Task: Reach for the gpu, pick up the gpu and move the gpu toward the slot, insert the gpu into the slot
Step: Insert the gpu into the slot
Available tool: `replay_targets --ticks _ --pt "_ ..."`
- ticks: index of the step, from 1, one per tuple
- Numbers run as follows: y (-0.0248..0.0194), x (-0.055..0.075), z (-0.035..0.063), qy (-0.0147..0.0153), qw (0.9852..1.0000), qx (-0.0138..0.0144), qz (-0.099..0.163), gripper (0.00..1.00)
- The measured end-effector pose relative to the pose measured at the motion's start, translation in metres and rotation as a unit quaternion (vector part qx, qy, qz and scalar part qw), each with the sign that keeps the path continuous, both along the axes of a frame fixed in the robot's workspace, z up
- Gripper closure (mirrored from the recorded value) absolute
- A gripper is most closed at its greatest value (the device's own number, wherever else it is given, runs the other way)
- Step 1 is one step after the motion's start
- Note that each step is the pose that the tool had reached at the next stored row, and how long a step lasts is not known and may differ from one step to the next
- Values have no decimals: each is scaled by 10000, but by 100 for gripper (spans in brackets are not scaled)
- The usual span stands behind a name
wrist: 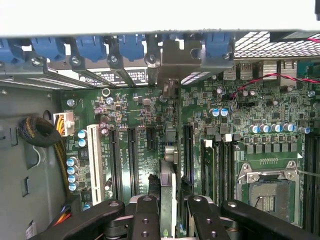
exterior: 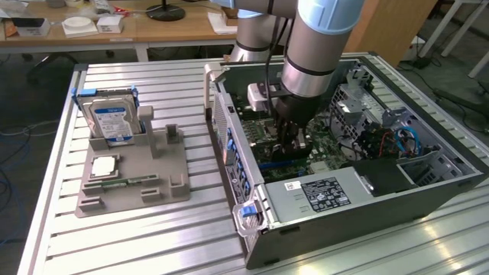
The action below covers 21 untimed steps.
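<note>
Wrist view gives us the gpu [wrist: 168,192] edge-on, a thin strip standing upright on its long edge over the green motherboard [wrist: 240,125] inside the case [wrist: 30,150]. Its long axis runs straight from the hand [wrist: 172,220] toward the case's rear wall. The pale metal bracket [wrist: 175,57] is the end that points at that wall, and it reaches the wall among the row of blue clips [wrist: 90,47]. We see the black fingers [wrist: 145,217] set against the card's two opposite faces, so the hand is clamped on the gpu along its upper edge. Long black connectors lie on either side of the card and run parallel to it. The silver processor socket [wrist: 267,192] sits well apart from the card, farther from the case's grey floor panel.

From the exterior view, we see the arm [exterior: 313,51] come down from above into the open case, which lies on its side on the slatted worktop [exterior: 153,240]. The card shows as a dark shape under the hand, low against the board near the middle of the case. The slot [exterior: 276,166] shows as a blue strip at the foot of the card, on the side toward the power supply [exterior: 321,192]. We cannot tell whether the card's lower edge is seated in it.

Outside the case, on the exterior view's left, a hard drive [exterior: 112,117] stands upright in a grey holder [exterior: 134,172].
</note>
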State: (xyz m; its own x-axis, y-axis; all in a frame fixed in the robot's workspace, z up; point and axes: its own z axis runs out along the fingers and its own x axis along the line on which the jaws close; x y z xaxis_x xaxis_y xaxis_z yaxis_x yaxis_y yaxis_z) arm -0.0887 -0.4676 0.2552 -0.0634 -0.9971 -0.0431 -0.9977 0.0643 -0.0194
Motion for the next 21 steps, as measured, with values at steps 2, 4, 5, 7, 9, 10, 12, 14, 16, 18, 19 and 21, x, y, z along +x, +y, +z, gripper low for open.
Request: replay_targets --ticks 2,4,5,7,9,10,12,14,16,18,19,21 --pt "0 0 4 0 10000 0 0 73" --pt "0 3 7 1 10000 -1 -1 73" --pt "-1 8 8 2 10000 -1 0 73" --pt "-1 8 8 3 10000 -1 -1 73" --pt "0 16 7 5 10000 -1 1 73" --pt "1 29 8 11 10000 0 0 73" --pt "0 71 7 26 10000 0 0 73" --pt "-1 80 7 34 10000 -1 0 73" --pt "-1 80 7 37 10000 -1 0 73" --pt "0 81 15 40 10000 -1 0 73" --pt "0 81 22 40 10000 0 0 73" --pt "0 81 28 45 10000 1 0 73"
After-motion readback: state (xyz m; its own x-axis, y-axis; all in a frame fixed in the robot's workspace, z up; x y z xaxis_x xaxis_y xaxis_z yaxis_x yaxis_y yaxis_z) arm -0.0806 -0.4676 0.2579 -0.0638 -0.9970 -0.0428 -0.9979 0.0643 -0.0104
